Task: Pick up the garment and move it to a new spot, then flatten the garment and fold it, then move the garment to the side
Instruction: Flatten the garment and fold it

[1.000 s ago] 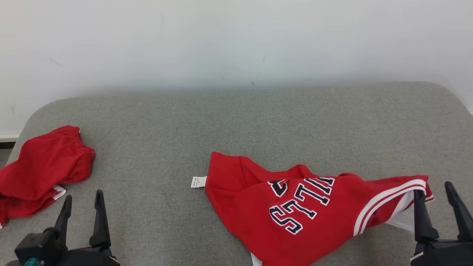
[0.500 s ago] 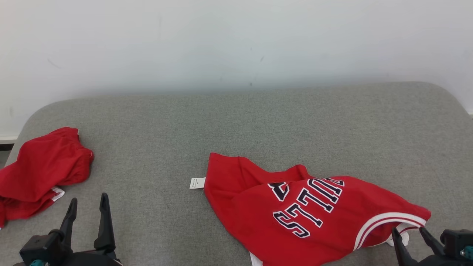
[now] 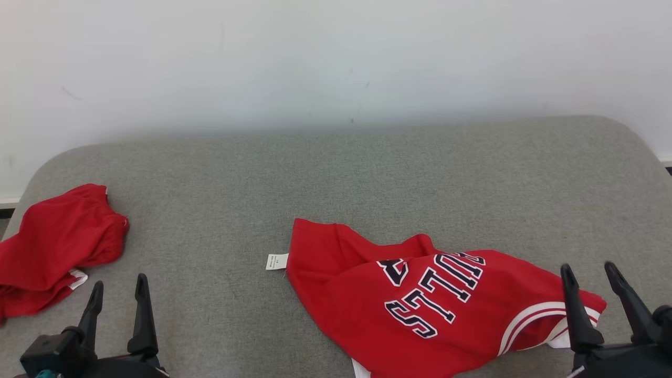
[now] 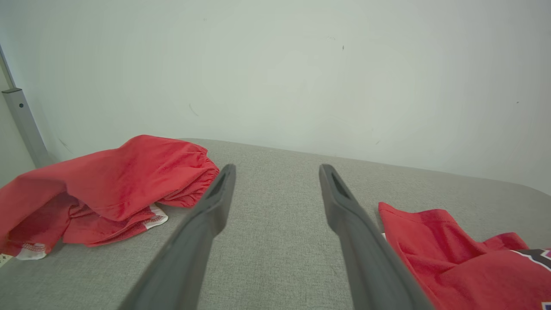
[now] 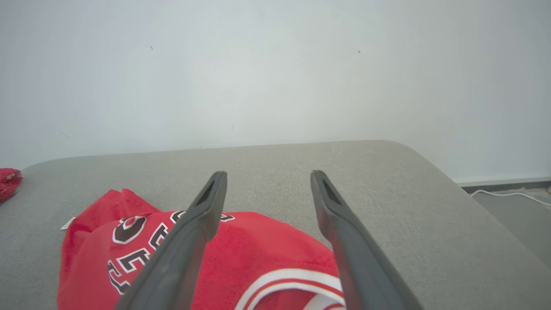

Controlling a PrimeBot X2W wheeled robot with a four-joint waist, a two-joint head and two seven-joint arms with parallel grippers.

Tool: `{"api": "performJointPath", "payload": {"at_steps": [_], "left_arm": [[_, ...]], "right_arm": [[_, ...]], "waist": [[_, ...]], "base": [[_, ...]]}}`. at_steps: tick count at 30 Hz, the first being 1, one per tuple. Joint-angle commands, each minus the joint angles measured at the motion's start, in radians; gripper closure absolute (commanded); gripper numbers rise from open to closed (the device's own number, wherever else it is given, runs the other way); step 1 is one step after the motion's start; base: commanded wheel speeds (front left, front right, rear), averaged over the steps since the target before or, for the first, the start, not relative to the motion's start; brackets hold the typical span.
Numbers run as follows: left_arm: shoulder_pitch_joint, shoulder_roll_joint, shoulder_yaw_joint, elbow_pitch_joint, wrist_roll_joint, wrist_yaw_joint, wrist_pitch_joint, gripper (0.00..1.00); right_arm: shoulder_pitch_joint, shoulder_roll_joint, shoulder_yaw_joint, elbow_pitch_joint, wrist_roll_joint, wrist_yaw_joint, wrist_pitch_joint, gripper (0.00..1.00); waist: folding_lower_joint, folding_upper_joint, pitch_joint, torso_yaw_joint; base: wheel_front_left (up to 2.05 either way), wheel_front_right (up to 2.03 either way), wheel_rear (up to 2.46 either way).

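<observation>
On the grey padded worktop (image 3: 336,173), right of centre, lies the crumpled red jersey (image 3: 420,304): light, limp, sure to sag. I'd pinch its striped edge by the right end effector (image 3: 588,270); it and the left end effector (image 3: 119,283) gape empty.

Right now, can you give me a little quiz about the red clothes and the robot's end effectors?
1. What colour is the cushion under the lettered jersey?
2. Where is the plain red garment? A) near the left end effector B) on the jersey C) on the floor
3. True or false: the right end effector is shut on the jersey.
Key: 1 grey; 2 A; 3 false, it is open.
</observation>
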Motion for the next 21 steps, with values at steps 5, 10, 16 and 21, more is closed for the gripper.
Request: {"api": "performJointPath", "payload": {"at_steps": [5, 10, 16, 21], "left_arm": [[0.001, 0.012, -0.003, -0.011, 0.002, 0.006, 0.002, 0.00], [0.010, 0.015, -0.013, -0.017, 0.012, 0.007, -0.001, 0.00], [0.025, 0.016, -0.030, -0.018, 0.016, 0.010, 0.006, 0.00], [0.033, 0.012, -0.052, -0.017, 0.026, 0.009, 0.013, 0.00]], "right_arm": [[-0.061, -0.008, 0.065, -0.035, -0.005, 0.000, -0.095, 0.00], [-0.094, -0.025, 0.142, -0.024, -0.028, 0.000, -0.150, 0.00], [-0.088, -0.015, 0.168, 0.029, -0.022, 0.000, -0.151, 0.00], [-0.059, -0.006, 0.166, 0.076, -0.033, 0.000, -0.138, 0.00]], "waist": [[0.0000, 0.0000, -0.005, 0.008], [0.0000, 0.0000, -0.010, 0.027], [0.0000, 0.0000, -0.026, 0.053], [0.0000, 0.0000, -0.035, 0.062]], "base": [[0.00, 0.00, 0.00], [0.00, 0.00, 0.00], [0.00, 0.00, 0.00], [0.00, 0.00, 0.00]]}}
